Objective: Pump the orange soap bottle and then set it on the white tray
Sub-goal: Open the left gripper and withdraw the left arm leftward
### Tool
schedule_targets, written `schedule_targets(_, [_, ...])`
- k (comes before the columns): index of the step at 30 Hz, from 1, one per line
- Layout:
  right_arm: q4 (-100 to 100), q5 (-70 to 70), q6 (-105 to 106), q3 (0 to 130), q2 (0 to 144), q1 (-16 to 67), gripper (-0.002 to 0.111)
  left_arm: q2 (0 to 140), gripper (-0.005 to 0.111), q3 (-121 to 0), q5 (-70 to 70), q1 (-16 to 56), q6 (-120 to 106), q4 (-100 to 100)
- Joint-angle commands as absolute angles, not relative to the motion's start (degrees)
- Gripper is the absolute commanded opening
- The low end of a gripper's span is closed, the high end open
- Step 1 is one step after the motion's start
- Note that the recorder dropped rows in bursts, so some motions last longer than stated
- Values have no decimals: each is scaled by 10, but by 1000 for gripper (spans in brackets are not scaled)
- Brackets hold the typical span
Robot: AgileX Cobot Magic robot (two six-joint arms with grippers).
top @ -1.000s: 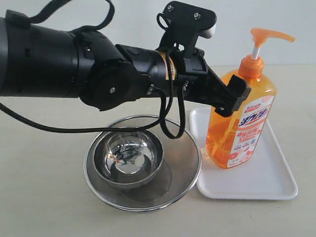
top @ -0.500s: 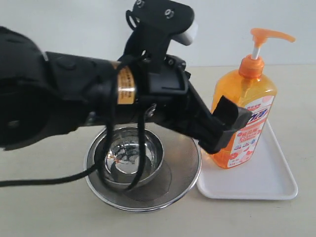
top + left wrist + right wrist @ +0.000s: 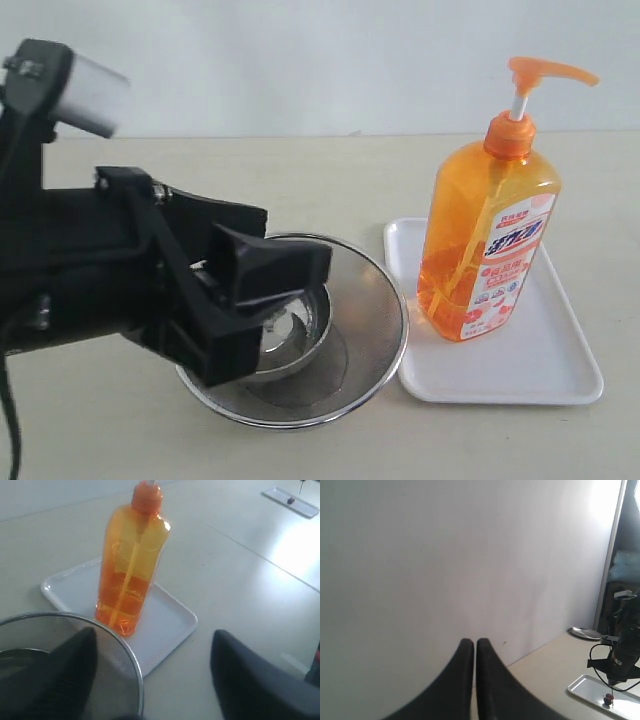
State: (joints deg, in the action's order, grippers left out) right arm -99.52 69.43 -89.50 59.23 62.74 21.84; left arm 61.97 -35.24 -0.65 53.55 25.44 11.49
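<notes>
The orange soap bottle (image 3: 487,240) stands upright on the near-left part of the white tray (image 3: 545,370), pump head up and spout pointing right. My left gripper (image 3: 265,320) is open with nothing in it. It hangs high over the steel strainer, well left of the bottle and apart from it. The left wrist view shows the bottle (image 3: 129,575) on the tray (image 3: 167,622) ahead of the open gripper (image 3: 154,632). In the right wrist view my right gripper (image 3: 474,642) is shut on nothing and faces a white wall. It does not show in the exterior view.
A round steel mesh strainer (image 3: 378,325) with a steel bowl (image 3: 300,325) inside sits just left of the tray, its rim (image 3: 131,670) well below the left fingers. Far off, the right wrist view shows another small tray (image 3: 600,692), a steel dish (image 3: 587,632) and a black device (image 3: 622,652).
My left arm has pulled back from the bottle, moving left and slightly up over the strainer with its jaws open. The bottle stays upright on the tray.
</notes>
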Motion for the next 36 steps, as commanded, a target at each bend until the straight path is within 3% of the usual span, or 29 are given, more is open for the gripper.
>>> schedule_targets(1, [-999, 700, -898, 594, 624, 217, 0, 574, 28, -344, -17, 532, 292, 110])
schedule_targets(4, [-999, 700, -898, 594, 624, 217, 0, 557, 6, -344, 13, 532, 288, 115])
schedule_targets(5, [-999, 700, -898, 594, 624, 217, 0, 553, 5, -344, 29, 532, 283, 118])
schedule_targets(18, [-999, 700, -898, 594, 624, 217, 0, 534, 5, -344, 99, 532, 280, 121])
schedule_targets(26, [-999, 700, -898, 594, 624, 217, 0, 495, 5, -344, 168, 528, 292, 225])
schedule_targets(36, [-999, 700, -898, 594, 624, 217, 0, 318, 5, -257, 132, 334, 323, 170])
